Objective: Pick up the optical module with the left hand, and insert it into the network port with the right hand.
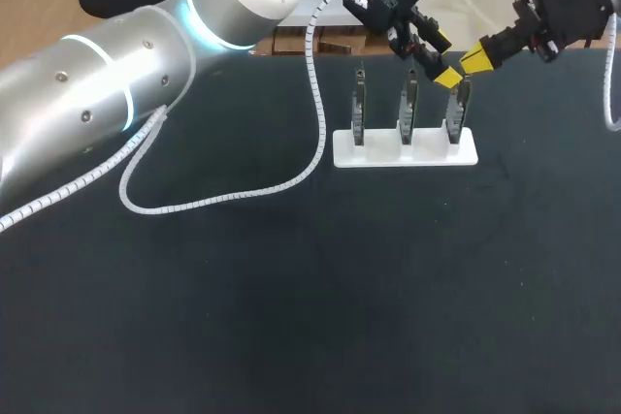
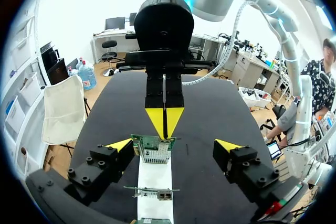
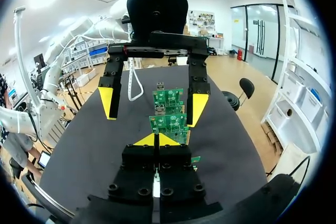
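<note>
— Claws first, go!
— Left claw: fingers spread wide, gripping nothing. It hangs over the right end of the white rack, one finger either side of the end card. Right claw: yellow tips pressed together, nose to nose with the left one, right at that card's top edge.
— And the optical module?
— Can't pick it out. Whether anything thin sits between the right tips, I can't tell.
— The cards?
— Three green cards, upright in a row in the rack.
— Further out?
— My white coiled cable loops above the dark table, left of the rack.
</note>
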